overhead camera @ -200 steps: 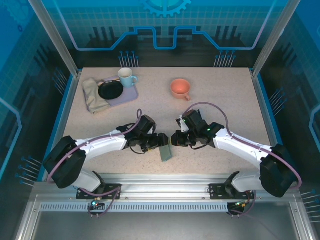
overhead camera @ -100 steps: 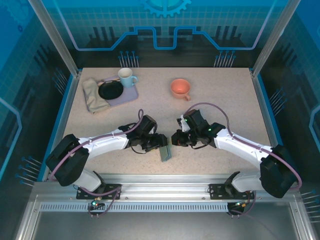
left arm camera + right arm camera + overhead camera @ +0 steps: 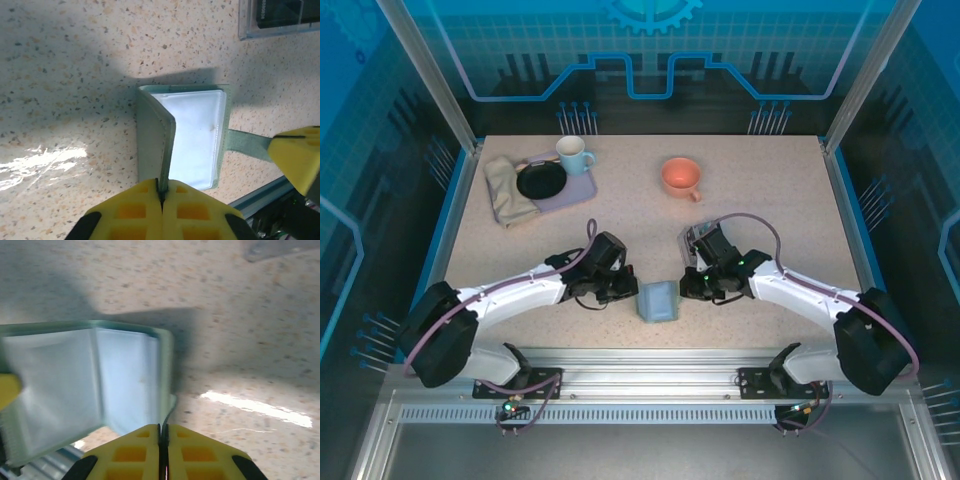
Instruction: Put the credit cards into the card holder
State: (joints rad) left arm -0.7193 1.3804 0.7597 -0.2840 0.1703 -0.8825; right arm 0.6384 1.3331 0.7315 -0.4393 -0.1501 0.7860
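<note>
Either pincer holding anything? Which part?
Both hold the card holder, which is spread open. The left pincer is shut on the edge of one cover, the right pincer on the opposite cover's strap.

Speckled table (image 3: 770, 200): cloth (image 3: 508, 190), lilac tray (image 3: 579, 188) far left; orange cup (image 3: 680, 177) far centre; card holder (image 3: 658, 300) open near front edge.

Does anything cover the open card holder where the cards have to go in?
Nothing visible does. The left pincer pinches an edge of the card holder and the right pincer its strap, one from either side, holding it open. Its inside faces up, uncovered.
</note>
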